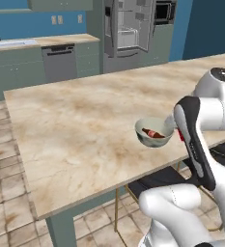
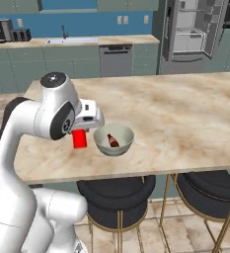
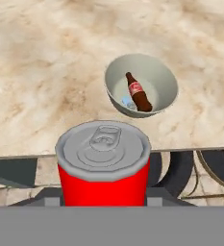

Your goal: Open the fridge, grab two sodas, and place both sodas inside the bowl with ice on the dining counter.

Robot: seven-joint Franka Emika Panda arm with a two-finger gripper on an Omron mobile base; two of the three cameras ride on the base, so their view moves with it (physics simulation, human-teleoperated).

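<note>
The gripper (image 2: pixel 81 129) is clamped on the red can (image 2: pixel 79 139), holding it upright in the air just beside the bowl (image 2: pixel 113 140) and level with its rim, over the near edge of the counter (image 2: pixel 195 113). That height makes sense: the can must clear the rim before it can go in, so the robot carries it high rather than sliding it along the slab. The bowl sits near the counter's near edge, within easy reach of the arm, and the brown bottle (image 3: pixel 138 93) already lies tilted inside it. So one soda looks delivered and the second looks close to its drop. Far behind the bowl, the fridge (image 2: pixel 193 34) stands with its doors open, pale shelves showing.

The hand view looks down on the can's silver lid and pull tab, with the bowl beyond it, and shows the bottle's label and something pale, likely ice, beneath it. The right base view shows the can hanging below the hand beside the bowl. In the left base view the arm covers most of the can, leaving a red sliver beside the bowl, yet the counter's full spread is plain.
</note>
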